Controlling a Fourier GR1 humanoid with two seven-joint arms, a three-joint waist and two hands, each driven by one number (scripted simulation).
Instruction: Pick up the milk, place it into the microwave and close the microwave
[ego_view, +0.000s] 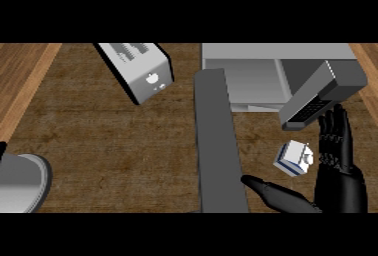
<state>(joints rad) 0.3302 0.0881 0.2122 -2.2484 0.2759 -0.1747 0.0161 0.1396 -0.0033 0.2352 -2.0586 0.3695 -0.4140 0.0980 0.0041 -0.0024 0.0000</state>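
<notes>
Right robot hand (338, 165) sits at the lower right of the frame, spread wide: its fingers stand straight up toward the top of the picture and its thumb reaches out to the left, low down. It holds nothing. The milk (294, 158), a small white carton with blue trim, lies on the desk (111, 145) in the gap between thumb and fingers, just beside the fingers; whether they touch it cannot be told.

Above the carton, at the upper right, stands the microwave (251, 80), its pale cavity open toward the viewer. Its door (220, 145) is swung out as a long grey slab running down the middle of the frame, close to the thumb's left. A dark angled block with buttons sits at the cavity's right side, directly above the fingertips. At the upper left a grey box leans, and at the lower left edge lies part of a round grey plate (22, 182). No left robot hand can be made out for certain.

By my reading, the step in hand is the approach to grasp: the carton is not yet held. The next move calls for closing fingers and thumb around the carton, then lifting it clear of the door's edge before carrying it up into the cavity.
</notes>
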